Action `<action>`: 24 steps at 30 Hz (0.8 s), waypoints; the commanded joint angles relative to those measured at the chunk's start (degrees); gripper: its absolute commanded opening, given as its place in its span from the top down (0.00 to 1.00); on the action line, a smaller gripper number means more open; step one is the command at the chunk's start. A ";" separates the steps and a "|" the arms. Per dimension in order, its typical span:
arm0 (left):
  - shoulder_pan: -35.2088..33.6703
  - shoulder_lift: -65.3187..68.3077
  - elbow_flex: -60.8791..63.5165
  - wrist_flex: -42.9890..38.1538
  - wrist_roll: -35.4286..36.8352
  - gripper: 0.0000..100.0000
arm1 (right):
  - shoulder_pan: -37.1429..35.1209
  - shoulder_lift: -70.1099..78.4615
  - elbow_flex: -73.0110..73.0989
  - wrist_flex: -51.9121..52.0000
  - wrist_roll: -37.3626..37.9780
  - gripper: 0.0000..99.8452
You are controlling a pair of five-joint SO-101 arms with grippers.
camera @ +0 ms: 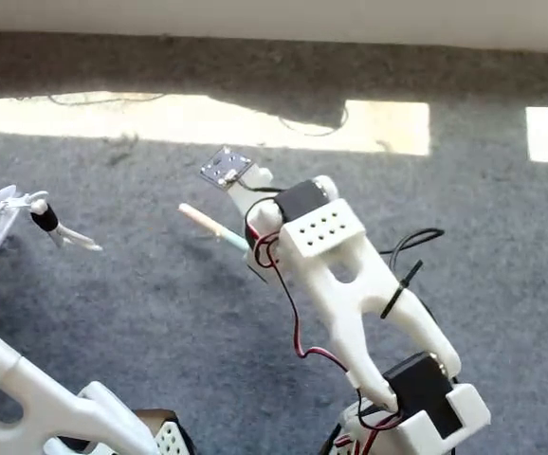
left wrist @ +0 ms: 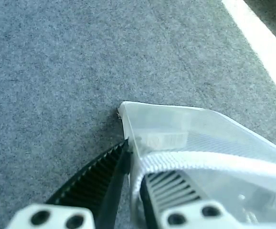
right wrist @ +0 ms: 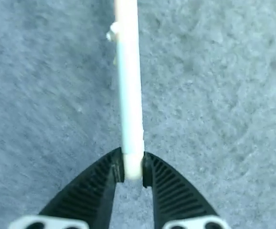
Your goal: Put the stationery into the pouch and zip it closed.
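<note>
The right claw (right wrist: 131, 161) is pinched on the very end of a slim white pen (right wrist: 128, 86), the barrel jutting straight out ahead of it over the grey felt-covered table (camera: 160, 322). The left claw (left wrist: 133, 168) is pressed together on the corner edge of a translucent white mesh pouch (left wrist: 200, 129), which is held up off the table at the far left of the high view, well apart from the pen. The pouch's black zip pull (camera: 45, 218) points toward the pen.

The step in hand appears to be carrying the pen across to the pouch; nothing is inside yet that can be made out, and the zip is not yet drawn.

The grip is the weak point. Held only by its tail, the pen could swivel or slip if its free tip catches the pouch rim. The tip could just as easily shove the limp fabric aside instead of entering, since only one edge is held and the mouth may not gape wide. A hard push might also drag the pouch out of the left claw.

In view: one pen, one pouch, one zip pull, two claws.
</note>
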 commanded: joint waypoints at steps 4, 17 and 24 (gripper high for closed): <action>-0.13 0.04 -1.01 -1.41 1.49 0.99 | 0.75 -1.71 -1.71 2.68 0.53 0.77; -0.13 0.04 -0.92 -1.32 0.35 0.99 | -9.27 0.57 0.57 -15.87 -1.14 0.80; -0.13 0.04 -0.92 -1.23 0.35 0.99 | -12.00 14.02 -4.09 -22.81 -7.74 0.81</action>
